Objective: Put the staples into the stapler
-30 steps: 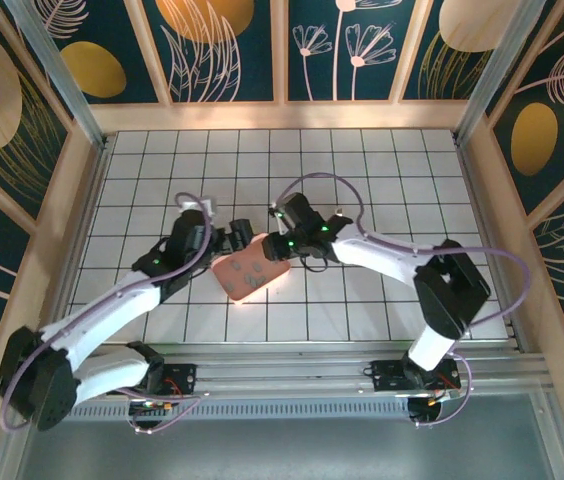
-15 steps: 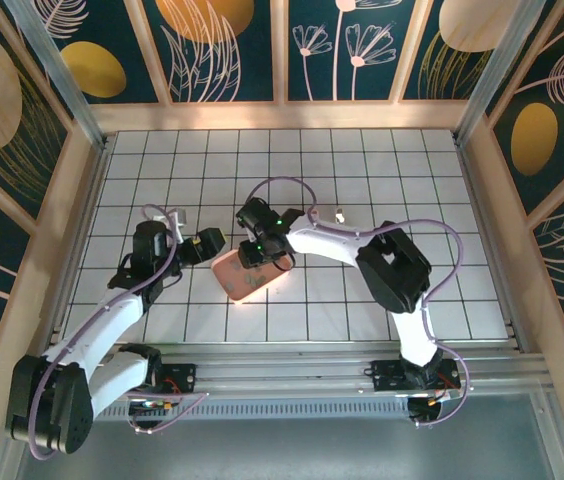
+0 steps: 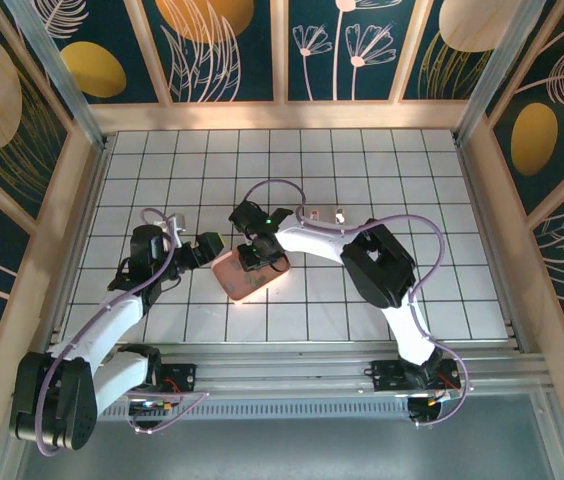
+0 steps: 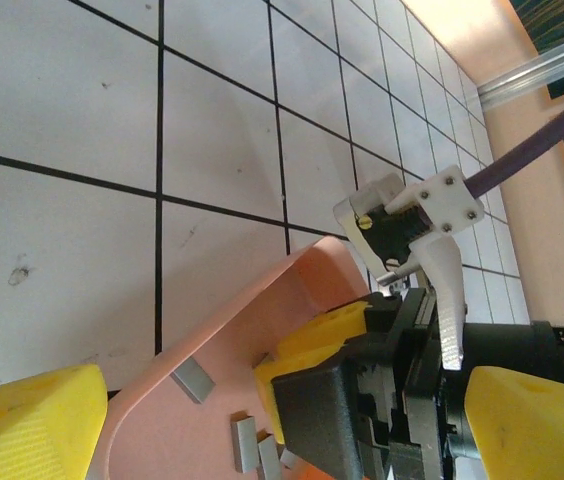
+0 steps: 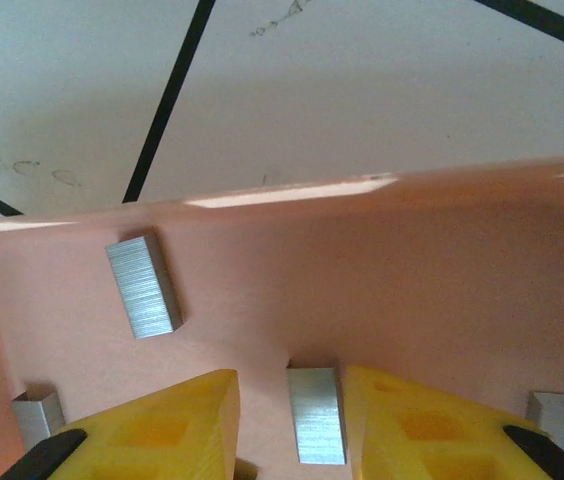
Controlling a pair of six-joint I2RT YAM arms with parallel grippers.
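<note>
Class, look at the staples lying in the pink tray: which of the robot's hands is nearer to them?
Right. The right hand is down in the pink tray, straddling one of the staples. The left hand sits open at the tray's left edge.

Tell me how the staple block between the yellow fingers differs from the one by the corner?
The grey metal staple block between the fingers sits straight; the corner grey staple block is tilted. The right hand straddles the first; the corner one lies free. Both rest on the pink tray.
</note>
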